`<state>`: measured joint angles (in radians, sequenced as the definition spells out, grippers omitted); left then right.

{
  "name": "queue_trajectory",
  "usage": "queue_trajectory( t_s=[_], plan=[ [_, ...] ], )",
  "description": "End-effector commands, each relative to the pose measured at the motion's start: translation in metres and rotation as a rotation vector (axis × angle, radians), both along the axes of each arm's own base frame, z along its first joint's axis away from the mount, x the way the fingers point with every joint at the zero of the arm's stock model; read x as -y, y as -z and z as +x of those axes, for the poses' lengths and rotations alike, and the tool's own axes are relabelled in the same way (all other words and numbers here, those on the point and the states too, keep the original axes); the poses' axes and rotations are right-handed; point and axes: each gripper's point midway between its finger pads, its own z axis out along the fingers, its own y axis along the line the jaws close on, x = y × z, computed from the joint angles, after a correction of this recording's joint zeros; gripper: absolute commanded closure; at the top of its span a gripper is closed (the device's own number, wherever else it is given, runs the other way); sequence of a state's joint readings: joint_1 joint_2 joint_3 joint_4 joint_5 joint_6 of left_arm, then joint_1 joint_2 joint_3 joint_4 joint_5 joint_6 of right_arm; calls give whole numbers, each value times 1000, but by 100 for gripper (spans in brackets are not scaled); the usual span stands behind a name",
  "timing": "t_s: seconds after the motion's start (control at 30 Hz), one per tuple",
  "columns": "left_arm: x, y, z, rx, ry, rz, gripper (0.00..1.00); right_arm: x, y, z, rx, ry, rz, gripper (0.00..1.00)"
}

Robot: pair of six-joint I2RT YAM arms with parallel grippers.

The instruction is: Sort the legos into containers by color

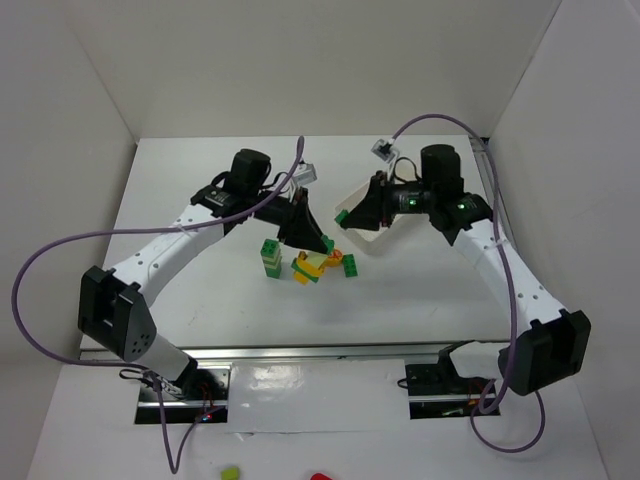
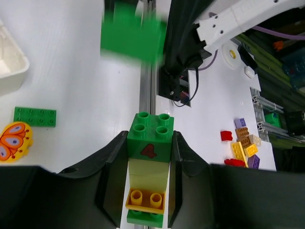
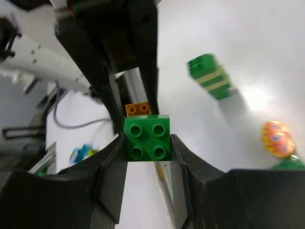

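My left gripper (image 2: pixel 149 149) is shut on a stack of legos (image 2: pixel 149 143): a green brick with a red 4, a pale yellow one, an orange-yellow one and a green one below. In the top view this gripper (image 1: pixel 308 238) holds the stack up over the table. My right gripper (image 3: pixel 147 143) is shut on a green four-stud brick (image 3: pixel 147 138), and in the top view it (image 1: pixel 358 214) sits beside the white container (image 1: pixel 372 240). A green and pale yellow stack (image 1: pixel 270 260) stands on the table left of the held stack.
A flat green plate (image 2: pixel 35 117) and a yellow butterfly piece (image 2: pixel 14 140) lie on the table near the container's corner (image 2: pixel 9 62). A blurred green brick (image 2: pixel 133 36) fills the top of the left wrist view. More bricks (image 2: pixel 243 143) lie beyond the table's near edge.
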<state>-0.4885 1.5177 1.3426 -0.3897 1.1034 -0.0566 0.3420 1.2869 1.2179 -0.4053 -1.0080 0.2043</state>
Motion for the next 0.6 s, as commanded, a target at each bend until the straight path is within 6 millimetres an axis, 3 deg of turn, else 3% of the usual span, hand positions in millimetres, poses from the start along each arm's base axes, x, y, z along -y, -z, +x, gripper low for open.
queue_trajectory(
  t_s=[0.0,0.03,0.1,0.2,0.23,0.27,0.37,0.4,0.47,0.5,0.57],
  plan=[
    [-6,8,8,-25,-2,-2,100,23,-34,25,116,174,34,81],
    [-9,8,11,-25,-14,-2,100,32,-34,39,121,246,23,79],
    [-12,13,18,-33,-35,8,100,35,-28,48,95,288,25,79],
    [-20,16,40,-64,-123,37,100,56,-9,91,61,545,-44,79],
    [-22,21,46,-86,-153,53,100,67,-4,103,29,642,-80,78],
    [-28,19,58,-101,-214,64,100,90,6,125,8,827,-135,77],
    [-37,21,80,-120,-344,102,100,126,32,157,-3,1057,-218,64],
    [-43,20,93,-111,-443,136,100,137,45,166,-11,1104,-242,64],
    [-51,26,102,-106,-499,165,100,157,58,182,-7,1194,-254,70],
    [-52,27,102,-121,-511,174,100,162,75,191,-26,1227,-296,72],
    [-53,28,104,-119,-519,178,100,175,80,206,-30,1265,-301,73]
  ],
)
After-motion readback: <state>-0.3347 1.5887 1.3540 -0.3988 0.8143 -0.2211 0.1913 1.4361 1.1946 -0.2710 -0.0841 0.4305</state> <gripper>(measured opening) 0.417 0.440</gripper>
